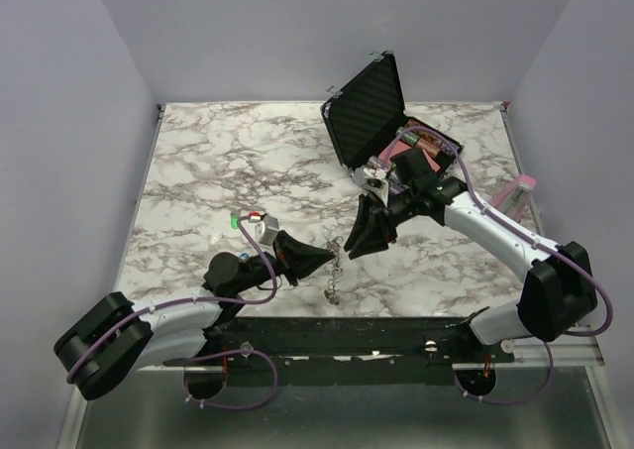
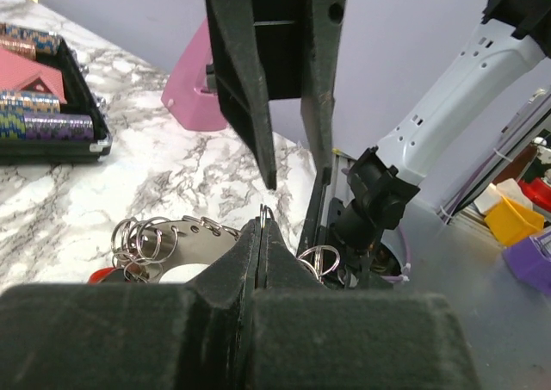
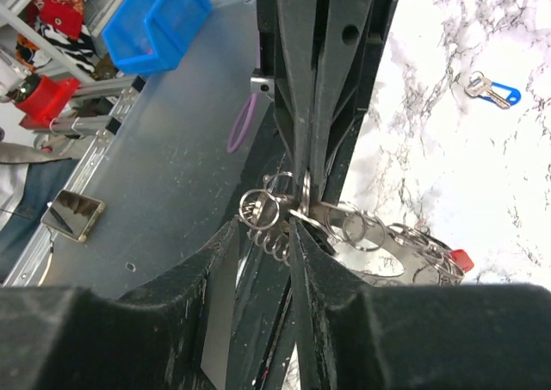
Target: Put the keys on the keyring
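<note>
The keyring (image 1: 333, 276), a thin silver chain with several small split rings, hangs between my two grippers near the table's front edge. My left gripper (image 1: 322, 259) (image 2: 261, 220) is shut on one thin ring (image 2: 263, 209) of it. More rings (image 2: 142, 238) bunch to its left, over a red key head (image 2: 103, 275). My right gripper (image 1: 359, 236) (image 3: 265, 222) faces it tip to tip and stands open, with a ring (image 3: 260, 207) and short coil between its fingers, untouched. A red-headed key (image 3: 459, 259) hangs on the far rings (image 3: 366, 231). Another key lies on the marble.
An open black hard case (image 1: 369, 104) with coloured contents stands at the back right. A pink object (image 1: 520, 191) lies at the right edge. A small blue-and-silver key (image 3: 491, 89) lies on the marble, and small green and red bits (image 1: 248, 218) lie left of centre.
</note>
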